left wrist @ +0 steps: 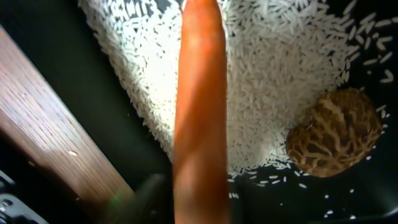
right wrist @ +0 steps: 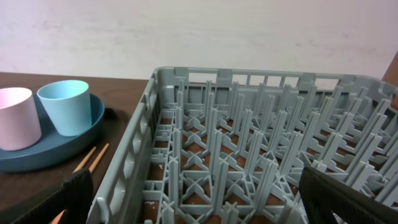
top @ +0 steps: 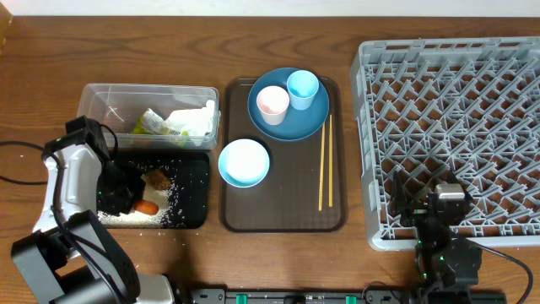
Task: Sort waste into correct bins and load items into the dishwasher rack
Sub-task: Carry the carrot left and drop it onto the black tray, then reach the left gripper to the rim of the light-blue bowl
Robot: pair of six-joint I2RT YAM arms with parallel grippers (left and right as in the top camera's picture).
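The desk (top: 253,34) is brown wood with dark lines running along it. Behind its far edge stands a plain, pale wall (right wrist: 186,31), a bit pinkish. The light is soft and even, and the shadows are faint.

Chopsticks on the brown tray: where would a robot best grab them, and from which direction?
Near the middle of the chopsticks, straight down from above, closing across the pair. They lie flat, side by side on the brown tray, too thin to catch from the side; a mid-length hold should keep them level.
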